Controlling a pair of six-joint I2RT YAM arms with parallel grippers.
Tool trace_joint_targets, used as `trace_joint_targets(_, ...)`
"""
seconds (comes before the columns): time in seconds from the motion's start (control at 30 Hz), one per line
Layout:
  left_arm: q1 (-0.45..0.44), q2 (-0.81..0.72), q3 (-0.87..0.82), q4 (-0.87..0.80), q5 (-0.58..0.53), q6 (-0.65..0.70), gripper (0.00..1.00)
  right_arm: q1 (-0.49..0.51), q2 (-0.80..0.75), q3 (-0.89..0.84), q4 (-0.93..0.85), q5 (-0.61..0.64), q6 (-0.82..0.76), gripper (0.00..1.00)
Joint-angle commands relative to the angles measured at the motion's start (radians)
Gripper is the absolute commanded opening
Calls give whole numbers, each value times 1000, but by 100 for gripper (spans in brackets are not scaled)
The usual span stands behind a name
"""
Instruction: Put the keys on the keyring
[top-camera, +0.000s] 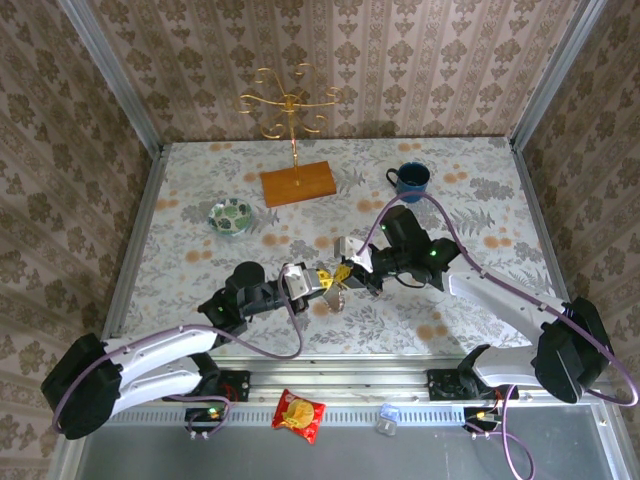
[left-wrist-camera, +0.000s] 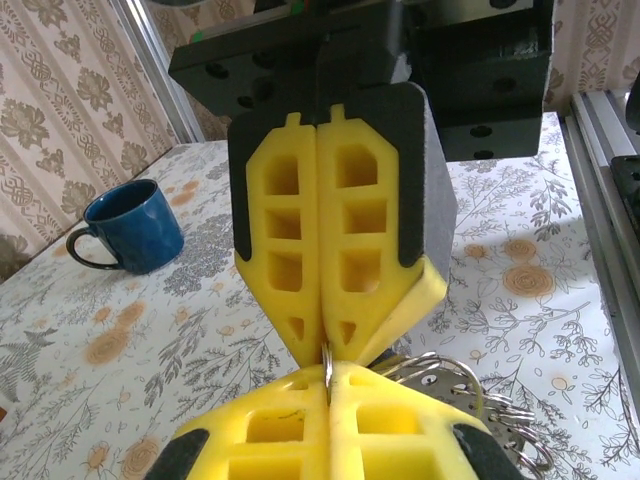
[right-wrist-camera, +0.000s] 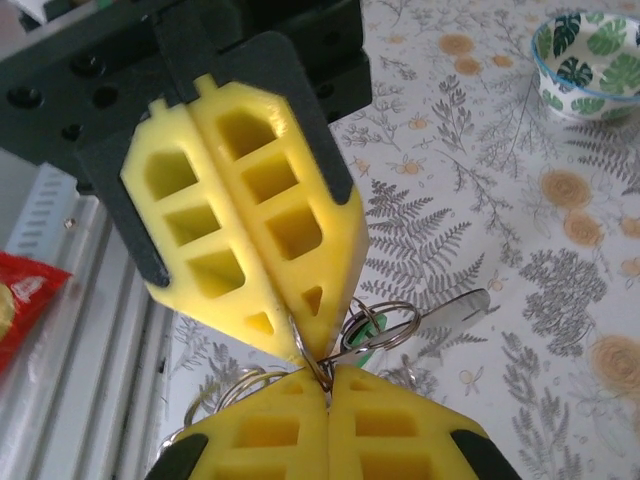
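Both grippers meet tip to tip above the middle of the table. My left gripper (top-camera: 322, 281) (left-wrist-camera: 328, 380) (right-wrist-camera: 300, 345) and right gripper (top-camera: 352, 270) (left-wrist-camera: 322, 350) (right-wrist-camera: 328, 385) are each shut on the same thin metal ring (left-wrist-camera: 326, 364) (right-wrist-camera: 309, 350) of the keyring bunch. More wire rings (left-wrist-camera: 470, 385) hang off to the side. The green-headed key (right-wrist-camera: 370, 330) dangles on a ring just beside the fingertips, and its silver blade (right-wrist-camera: 462, 305) points away over the table. The black key is hidden.
A blue mug (top-camera: 410, 179) (left-wrist-camera: 132, 227) stands at the back right. The small patterned green bowl (top-camera: 231, 216) (right-wrist-camera: 590, 50) sits at the left. A gold hook stand (top-camera: 290, 110) on a wooden base (top-camera: 298, 184) is at the back. A red snack packet (top-camera: 299, 414) lies below the front rail.
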Motion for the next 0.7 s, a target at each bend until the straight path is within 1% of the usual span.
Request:
trace_joint_targets(0.0, 4, -5, 1, 39, 11, -16, 0, 7, 3, 2, 23, -30, -17, 0)
trace_joint_targets(0.13, 4, -15, 39, -86, -24, 27, 9, 17, -4, 52, -77, 17, -67, 0)
trace_joint_targets(0.23, 4, -15, 85, -204, -49, 74, 11, 32, 2, 92, -148, 48, -101, 0)
trace_joint_targets(0.33, 2, -13, 110, -252, -54, 96, 15, 57, 16, 132, -205, 86, -130, 0)
trace_joint_targets(0.4, 2, -8, 126, -292, -54, 112, 16, 70, 25, 155, -227, 102, -141, 0)
trace_joint_targets(0.5, 1, -2, 140, -325, -47, 124, 15, 89, 34, 190, -238, 122, -152, 0)
trace_joint_targets(0.57, -1, -3, 141, -324, -39, 125, 9, 102, 46, 213, -284, 134, -162, 0)
trace_joint_targets(0.63, -1, -4, 141, -323, -35, 125, 2, 106, 51, 223, -290, 136, -161, 0)
trace_joint_targets(0.67, -1, -4, 140, -321, -31, 125, 0, 107, 52, 219, -289, 141, -158, 0)
